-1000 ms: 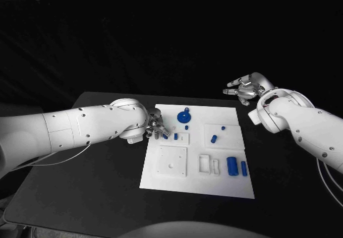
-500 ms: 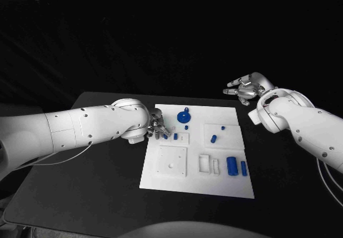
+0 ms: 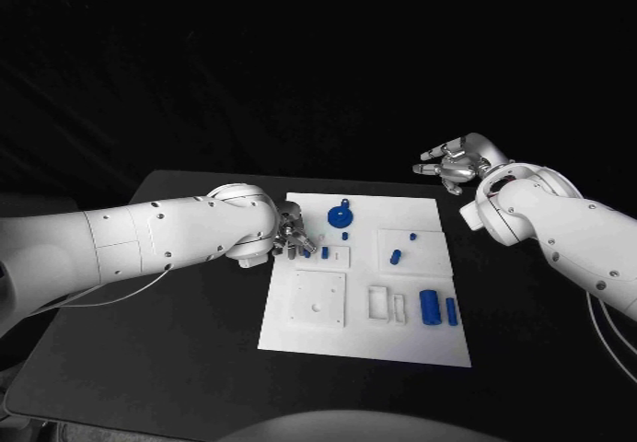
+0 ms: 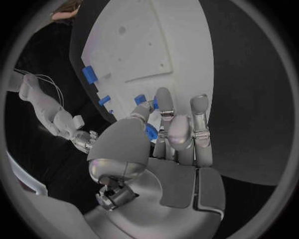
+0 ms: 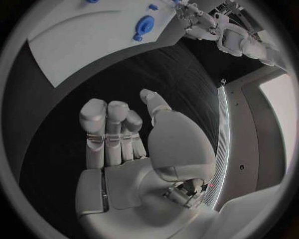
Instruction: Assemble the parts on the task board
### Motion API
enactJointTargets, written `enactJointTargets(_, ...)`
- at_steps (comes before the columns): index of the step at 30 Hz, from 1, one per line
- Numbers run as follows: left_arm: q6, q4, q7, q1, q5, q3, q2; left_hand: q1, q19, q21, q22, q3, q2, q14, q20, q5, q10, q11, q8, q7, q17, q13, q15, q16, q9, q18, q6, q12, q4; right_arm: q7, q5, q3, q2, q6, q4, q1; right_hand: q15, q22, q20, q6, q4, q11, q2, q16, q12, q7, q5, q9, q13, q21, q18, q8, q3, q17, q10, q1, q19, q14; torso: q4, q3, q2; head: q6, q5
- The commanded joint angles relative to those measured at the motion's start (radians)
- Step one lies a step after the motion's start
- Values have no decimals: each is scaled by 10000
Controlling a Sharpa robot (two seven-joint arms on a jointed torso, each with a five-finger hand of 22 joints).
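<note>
Pinching a small blue peg [image 4: 151, 132], left hand [image 3: 294, 239] over flat white board [image 3: 365, 345]; right hand [image 3: 456, 161] loosely curled, empty.

White task board [image 3: 399, 345] mid-table, small blue parts [image 3: 429, 307] on it.

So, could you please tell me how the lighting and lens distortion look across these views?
Head view: dark surround, the white task board bright and evenly lit, its edges straight. Left wrist view: fisheye bends the board's edge. Right wrist view: the left hand looks small at the rim.
</note>
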Motion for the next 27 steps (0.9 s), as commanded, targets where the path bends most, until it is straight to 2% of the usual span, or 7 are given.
enactJointTargets(1,445,72,-117,-117,-113,-79,53,38,61,65,171,775,-102,63,5,41,520,-28,11,-364,-7,9,6,14,17,154,351,26,-745,91,-39,2,-13,105,7,-4,-8,648,-61,48,17,6,-44,-39,-19,-11,-16,6,7,-67,14,19,63,6,34,-69,619,37,2,-3,-7,-17,6)
enactJointTargets(10,505,20,-153,-120,-183,-82,88,-46,47,58,166,759,-129,53,11,30,522,14,-13,-364,-49,13,1,-9,82,159,389,43,-659,100,-39,2,-14,97,47,-5,-7,647,-60,39,15,6,-51,-42,-23,-10,-16,7,6,-69,17,21,66,4,31,-75,619,37,-2,5,-3,0,5)
enactJointTargets(20,592,-64,-172,-150,-107,-89,107,-182,50,-28,153,500,-551,28,-53,22,524,11,-9,-441,-258,-15,-14,-98,221,39,408,43,62,158,-37,2,-46,30,127,-19,-6,646,-57,52,48,5,-36,-42,-4,-15,10,11,19,-54,17,24,67,5,39,-113,623,40,-14,8,-3,2,-23)
enactJointTargets(21,587,-69,-176,-151,-105,-89,107,-229,53,-33,153,440,-608,28,-57,-79,522,5,-6,-455,-263,-16,-17,-98,221,33,415,43,130,160,-37,2,-50,25,132,-21,-6,646,-57,52,48,5,-36,-42,-4,-15,10,11,19,-54,17,24,67,5,39,-113,623,40,-11,8,-3,9,-30)
enactJointTargets(22,581,-75,-180,-152,-104,-89,107,-291,57,-37,154,349,-664,28,-59,-321,522,-1,-1,-475,-267,-17,-21,-97,219,27,433,45,223,163,-37,2,-53,20,135,-23,-6,647,-57,50,49,5,-39,-43,-4,-15,11,10,20,-53,16,23,67,4,39,-116,623,39,-12,8,-4,9,-37)
enactJointTargets(24,578,-89,-183,-154,-106,-89,104,-215,69,-67,152,154,-765,23,-78,-473,521,-8,-16,-493,-298,-20,-32,-104,189,3,458,49,503,171,-36,2,-59,-1,143,-26,-6,648,-58,42,63,7,-57,-44,-1,-13,21,8,23,-49,16,21,67,4,38,-137,623,38,-10,6,-4,4,-47)
enactJointTargets(27,574,-105,-187,-155,-107,-90,95,-210,71,-92,153,-64,-840,14,-83,-943,521,-15,-21,-513,-321,-26,-38,-112,166,-10,499,41,760,185,-33,2,-66,-43,173,-31,-6,647,-58,44,73,7,-55,-40,-1,-14,26,9,24,-49,16,23,66,6,38,-147,622,39,-3,12,0,10,-47)
